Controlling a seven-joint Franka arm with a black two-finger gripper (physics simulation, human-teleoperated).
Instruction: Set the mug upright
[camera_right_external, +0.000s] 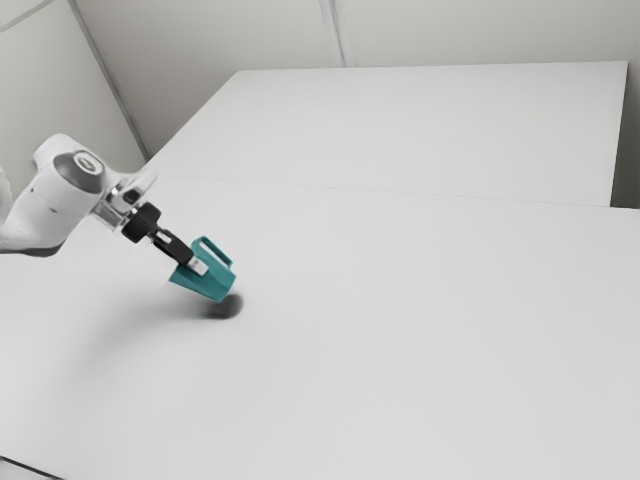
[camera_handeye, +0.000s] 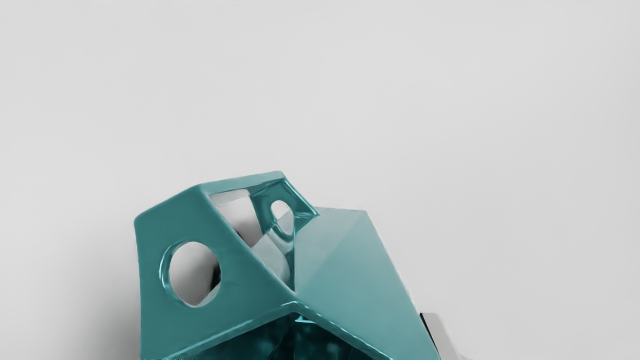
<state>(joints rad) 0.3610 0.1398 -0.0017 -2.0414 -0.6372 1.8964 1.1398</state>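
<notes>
One teal mug is clamped between the fingers of the gripper, tipped well over, its mouth turned back toward the hand. Its handle sits on the upper side, just beyond the fingertips. The narrower base end points away from the hand and down toward the white table. A dark shadow lies just beneath that end; whether the base's edge touches the tabletop, I can't quite tell.
</notes>
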